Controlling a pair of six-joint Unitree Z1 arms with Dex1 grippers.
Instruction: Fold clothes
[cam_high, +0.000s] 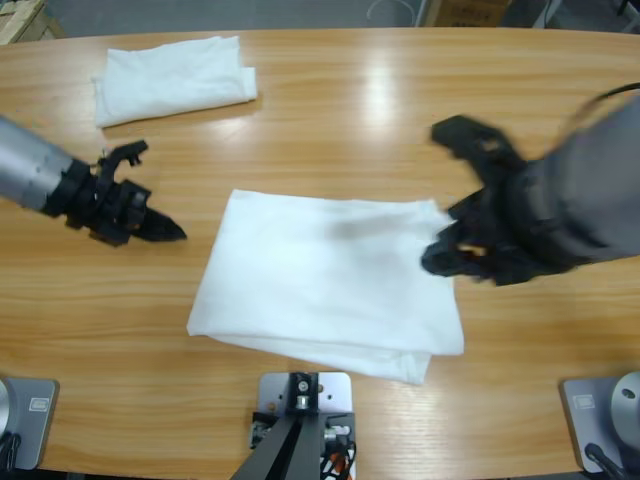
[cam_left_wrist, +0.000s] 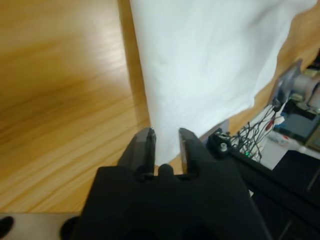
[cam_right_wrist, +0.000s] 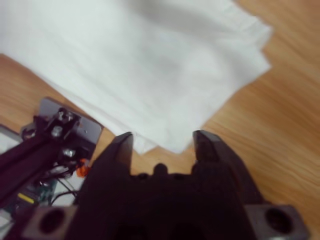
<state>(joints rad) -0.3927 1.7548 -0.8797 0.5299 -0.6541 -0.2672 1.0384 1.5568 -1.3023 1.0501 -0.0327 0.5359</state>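
A white garment (cam_high: 330, 285), folded into a rough rectangle, lies flat in the middle of the table. It fills the upper part of the left wrist view (cam_left_wrist: 210, 65) and of the right wrist view (cam_right_wrist: 140, 65). My left gripper (cam_high: 170, 230) hovers over bare wood just left of the garment's left edge. Its jaws (cam_left_wrist: 166, 142) stand a narrow gap apart with nothing between them. My right gripper (cam_high: 440, 255) is at the garment's right edge. It is open (cam_right_wrist: 162, 145) and empty, just short of a layered corner of the cloth.
A second folded white garment (cam_high: 172, 78) lies at the far left of the table. Bare wood (cam_high: 400, 110) stretches between it and the right arm. Off the table's near edge, cables and equipment (cam_left_wrist: 295, 125) show.
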